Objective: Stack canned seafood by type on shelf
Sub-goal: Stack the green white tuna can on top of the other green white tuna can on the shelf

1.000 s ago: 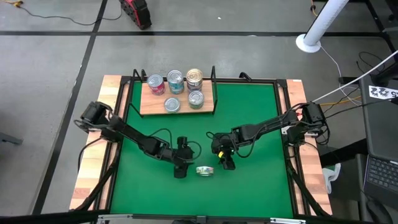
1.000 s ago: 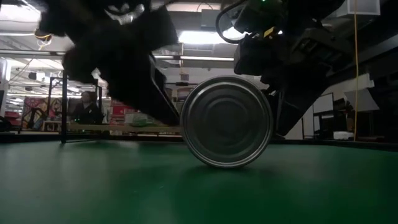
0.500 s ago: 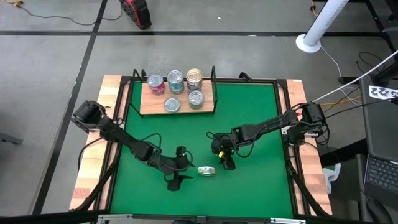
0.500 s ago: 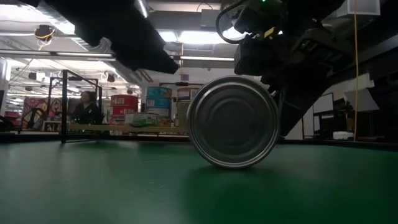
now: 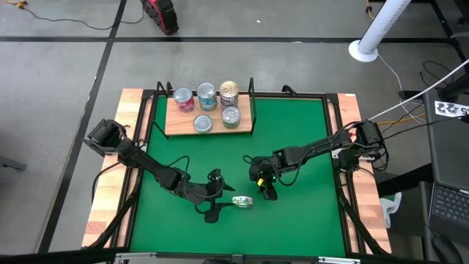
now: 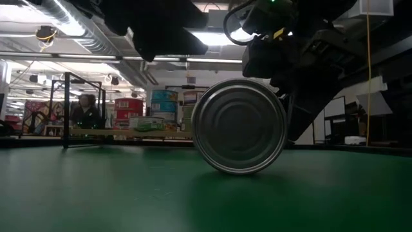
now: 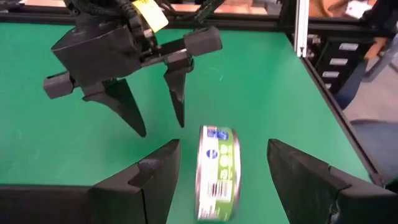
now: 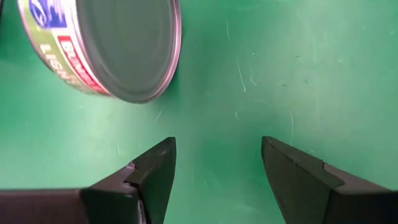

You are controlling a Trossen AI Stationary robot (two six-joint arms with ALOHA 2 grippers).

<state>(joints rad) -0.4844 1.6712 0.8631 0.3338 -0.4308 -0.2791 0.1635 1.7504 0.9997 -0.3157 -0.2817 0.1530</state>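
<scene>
One tin of canned seafood [image 5: 242, 200] stands on its rim on the green mat [image 5: 308, 132], near the front edge. Its silver face [image 6: 239, 125] is toward the low camera, and its label [image 7: 217, 174] is green, blue and white. My left gripper [image 5: 218, 207] hovers open just left of it, with the tin ahead of the gap between its fingers and untouched. My right gripper [image 5: 265, 192] stands open just right of the tin [image 8: 106, 43], pointing down at the mat. Several tins stand upright on the shelf [image 5: 179, 121] at the far left.
The shelf's black uprights [image 5: 251, 85] rise at its ends. A black frame [image 5: 338, 147] borders the mat. Bare mat lies between the shelf and the grippers. In the low view a person [image 6: 84, 111] shows in the room beyond the table.
My left gripper has risen from the mat beside the tin, tipped toward level and swung toward the near edge. It then came back a little toward the tin and stayed open. The tin still stands on its rim. My right gripper has kept still.
</scene>
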